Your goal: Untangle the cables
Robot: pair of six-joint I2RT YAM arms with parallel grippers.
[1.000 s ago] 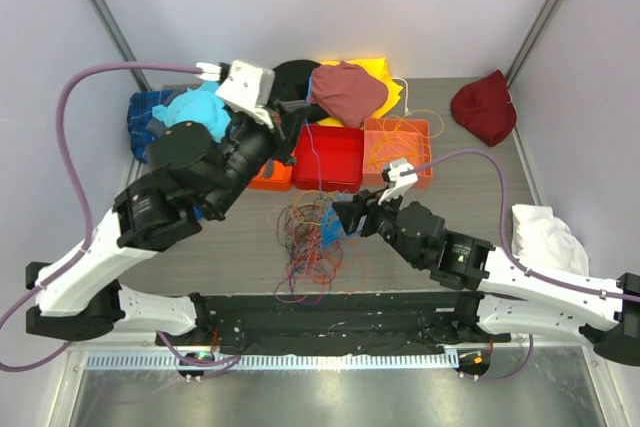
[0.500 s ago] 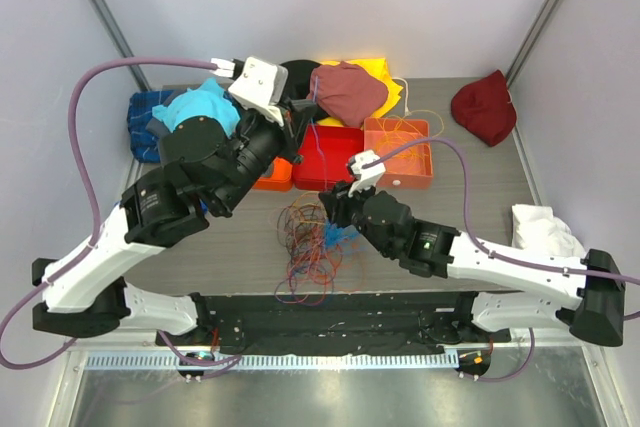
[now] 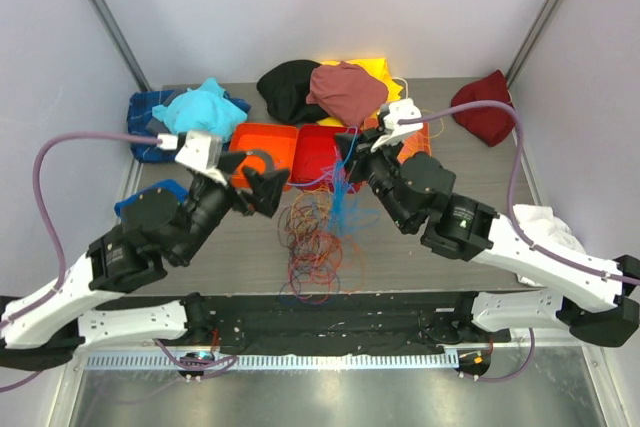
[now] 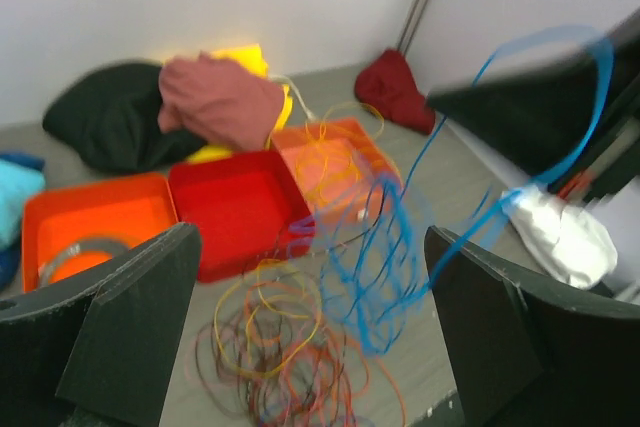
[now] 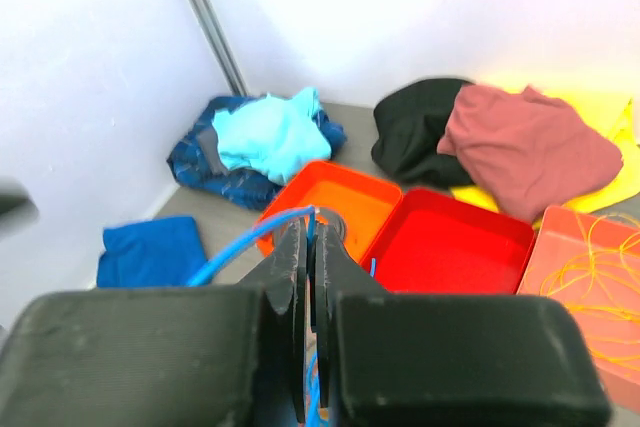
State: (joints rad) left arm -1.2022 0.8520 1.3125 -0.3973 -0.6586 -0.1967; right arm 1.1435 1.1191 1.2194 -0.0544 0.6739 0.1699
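Right wrist view showing right gripper (image 5: 308, 237) clamping blue cable (image 5: 240, 246), overhead view showing it hanging toward tangled cables (image 3: 315, 247), left gripper (image 4: 310, 247) gaping wide.

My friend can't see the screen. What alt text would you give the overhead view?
The right tool, shut, holds a blue cable up from a loose tangle of coloured cables on the table, while the left tool hovers open beside it. An orange tray, a red tray and heaps of clothes lie behind.
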